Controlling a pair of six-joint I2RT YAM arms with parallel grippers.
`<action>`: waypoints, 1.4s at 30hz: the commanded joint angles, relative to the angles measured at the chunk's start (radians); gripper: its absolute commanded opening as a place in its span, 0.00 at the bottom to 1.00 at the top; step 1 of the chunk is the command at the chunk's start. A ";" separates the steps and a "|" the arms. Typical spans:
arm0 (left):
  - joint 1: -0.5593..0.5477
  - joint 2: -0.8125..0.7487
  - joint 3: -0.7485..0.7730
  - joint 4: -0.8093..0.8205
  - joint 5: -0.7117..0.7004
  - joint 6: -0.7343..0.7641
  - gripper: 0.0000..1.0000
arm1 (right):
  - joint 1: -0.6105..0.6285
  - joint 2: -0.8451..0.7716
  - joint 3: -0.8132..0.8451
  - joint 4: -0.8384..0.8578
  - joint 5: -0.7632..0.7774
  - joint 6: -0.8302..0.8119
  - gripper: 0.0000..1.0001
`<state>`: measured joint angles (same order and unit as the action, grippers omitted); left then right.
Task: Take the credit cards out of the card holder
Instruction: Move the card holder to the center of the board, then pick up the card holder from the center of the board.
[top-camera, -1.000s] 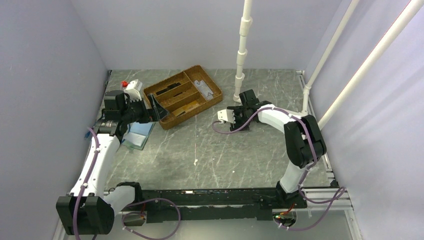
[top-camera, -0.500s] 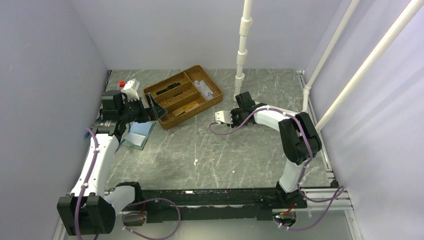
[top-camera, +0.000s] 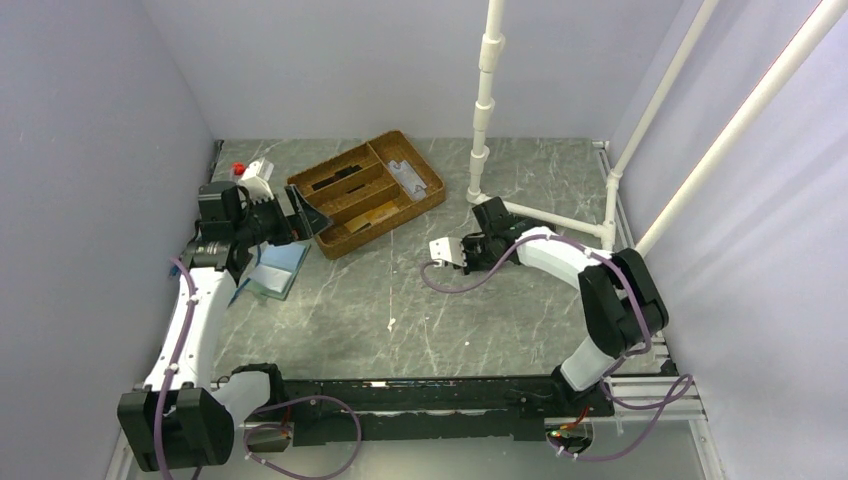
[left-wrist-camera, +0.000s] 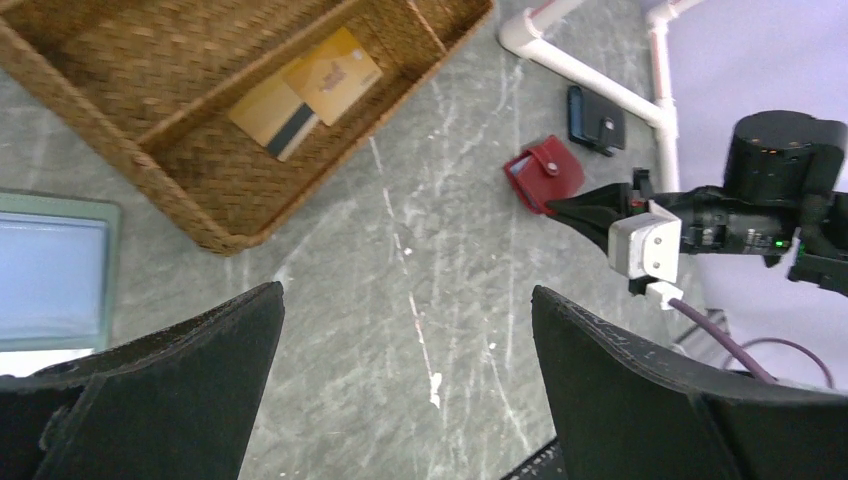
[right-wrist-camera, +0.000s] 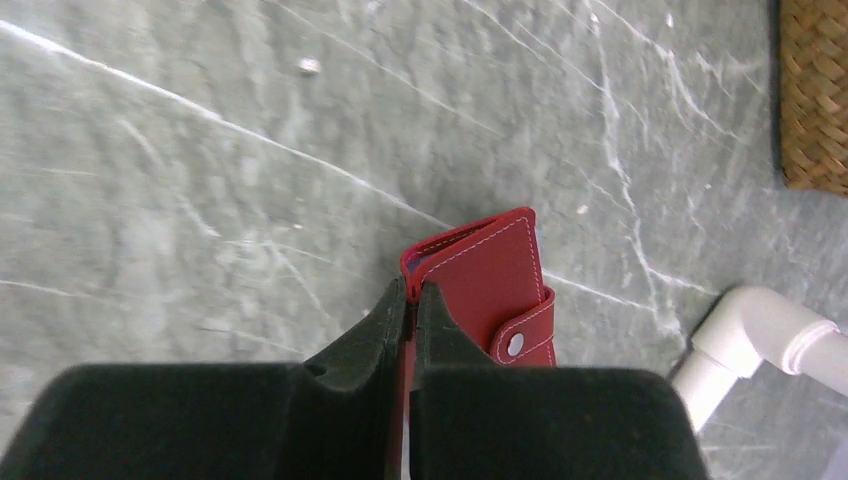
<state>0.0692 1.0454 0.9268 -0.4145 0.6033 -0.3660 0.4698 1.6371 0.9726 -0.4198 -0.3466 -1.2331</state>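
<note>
The red card holder (right-wrist-camera: 490, 280) lies on the grey table with its snap tab at its right side. My right gripper (right-wrist-camera: 410, 296) is shut on the holder's left edge, a red flap pinched between the fingers. In the left wrist view the same card holder (left-wrist-camera: 545, 175) shows with the right gripper's (left-wrist-camera: 562, 207) tips on it. Two gold-tan credit cards (left-wrist-camera: 305, 90) lie in a compartment of the wicker basket (left-wrist-camera: 215, 235). My left gripper (left-wrist-camera: 405, 300) hangs open above bare table, next to the basket, with nothing between its fingers.
The wicker basket (top-camera: 432, 195) stands at the back centre-left, with a silver card (top-camera: 405, 175) in one compartment. A light-blue case (top-camera: 275, 265) lies under the left arm. A black wallet (left-wrist-camera: 597, 118) lies by the white pipe frame (top-camera: 483, 130).
My right gripper has closed onto the card holder's edge, and the right arm has shifted a little toward the near side. The left gripper has barely moved, still open.
</note>
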 joint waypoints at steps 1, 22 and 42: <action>0.004 0.030 -0.024 0.119 0.178 -0.060 0.99 | 0.033 -0.074 -0.045 -0.060 -0.097 0.025 0.00; -0.103 0.187 -0.022 0.127 0.266 -0.055 0.97 | 0.319 -0.217 -0.054 -0.251 -0.328 0.038 0.62; -0.596 0.580 0.292 0.066 -0.064 0.266 0.88 | -0.126 -0.089 0.090 -0.150 -0.547 0.642 0.71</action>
<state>-0.5014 1.5280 1.1667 -0.3264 0.5587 -0.1886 0.3801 1.5078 1.0348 -0.6800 -0.8234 -0.8433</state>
